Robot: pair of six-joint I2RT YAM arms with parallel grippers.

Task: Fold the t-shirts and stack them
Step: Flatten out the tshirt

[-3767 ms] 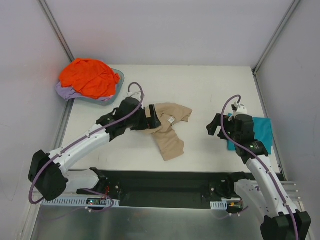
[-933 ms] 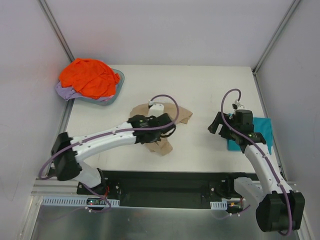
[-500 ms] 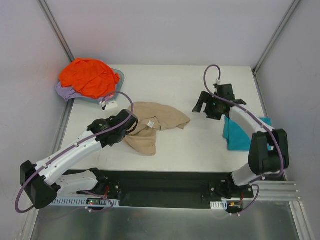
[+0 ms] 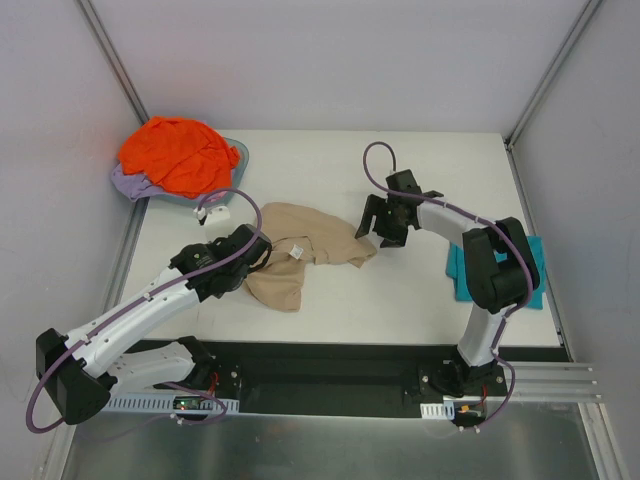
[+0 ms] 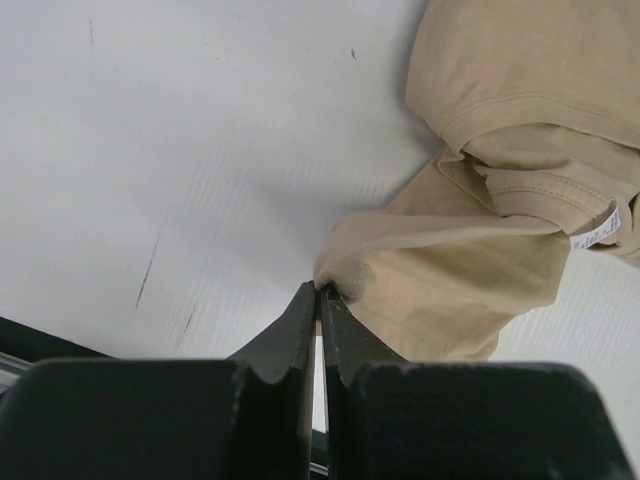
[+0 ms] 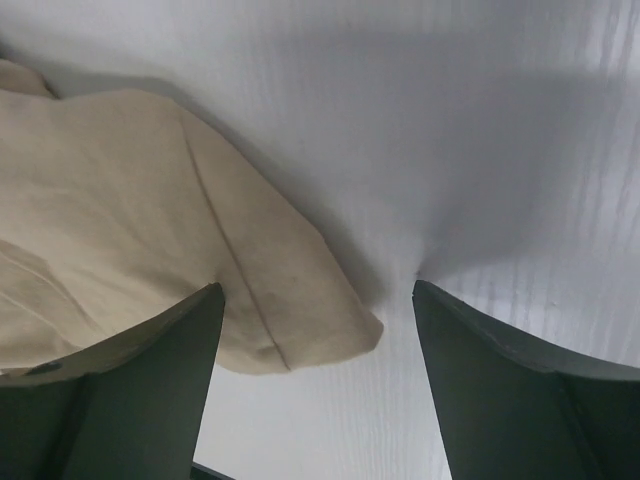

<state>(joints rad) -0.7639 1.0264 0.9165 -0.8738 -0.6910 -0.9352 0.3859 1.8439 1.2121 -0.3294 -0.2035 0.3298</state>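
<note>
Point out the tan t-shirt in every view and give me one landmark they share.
Top external: tan t-shirt lies mid-table, between the two arms.
Left wrist: it fills the right half of the picture, its edge pinched in the left gripper.
Right wrist: it fills the left half, one corner lying inside the open right gripper.
Shared landmark: the white table under the shirt.

Left arm (image 4: 150, 300) stretches low and diagonal behind its jaws, which are pressed tight together at the tips, pinching the tan t-shirt (image 5: 470, 270). Right arm (image 4: 450, 215) bends sharply at the elbow, its forearm trailing behind downward-pointing jaws spread wide apart.
</note>
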